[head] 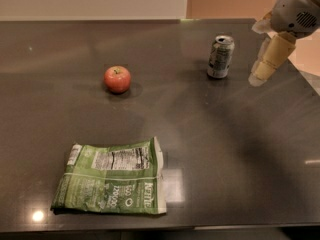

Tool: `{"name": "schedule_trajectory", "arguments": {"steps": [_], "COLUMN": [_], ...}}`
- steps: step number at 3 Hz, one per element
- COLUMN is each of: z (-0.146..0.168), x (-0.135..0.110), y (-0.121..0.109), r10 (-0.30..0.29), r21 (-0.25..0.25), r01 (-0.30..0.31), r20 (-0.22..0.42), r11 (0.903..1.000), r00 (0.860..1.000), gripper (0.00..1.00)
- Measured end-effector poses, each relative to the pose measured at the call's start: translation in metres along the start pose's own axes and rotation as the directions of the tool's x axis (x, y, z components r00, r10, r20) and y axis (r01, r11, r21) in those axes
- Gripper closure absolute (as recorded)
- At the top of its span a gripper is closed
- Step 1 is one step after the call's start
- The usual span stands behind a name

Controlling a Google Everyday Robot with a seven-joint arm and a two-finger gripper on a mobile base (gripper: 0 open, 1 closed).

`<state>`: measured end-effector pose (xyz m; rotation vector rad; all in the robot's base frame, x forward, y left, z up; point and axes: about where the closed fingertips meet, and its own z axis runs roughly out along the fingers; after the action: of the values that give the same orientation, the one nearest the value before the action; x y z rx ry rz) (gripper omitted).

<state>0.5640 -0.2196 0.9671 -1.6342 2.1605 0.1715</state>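
Camera view: robot hand [256, 53] at upper right, hanging above the far right part of the dark surface [230, 149]. Hand is open, its two pale fingers [269, 59] spread apart, nothing between them. The longer finger points down and to the left, its tip well above the surface, not touching it. The shorter one sticks out higher up, near the back edge.

Nearest thing is a soda can [220, 56], silver-grey, upright, opened top showing. It stands just left of the hand, near it but not touching, a clear gap between them.

Red apple [117, 79] sits left of the can, well apart from it, stem up, about mid-depth on the surface.

Green chip bag [110, 176] lies flat near the front edge, left of centre, label side up with white nutrition panel, crumpled. It is well apart from the apple, the can and the hand.

Glare spots show on the surface near the front left corner and beside the bag.
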Motion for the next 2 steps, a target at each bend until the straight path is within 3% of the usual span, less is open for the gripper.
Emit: {"name": "schedule_trajectory", "arguments": {"steps": [1, 2], "z": [0.022, 0.043], "x": [-0.006, -0.011], "y": [-0.043, -0.084], "r10": [0.055, 0.129], "r21": [0.036, 0.1], "r01": [-0.057, -0.139], "r20": [0.059, 0.098], "r11": [0.9977, 0.9852], "r00": [0.997, 0.987], "gripper": [0.0, 0.0]}}
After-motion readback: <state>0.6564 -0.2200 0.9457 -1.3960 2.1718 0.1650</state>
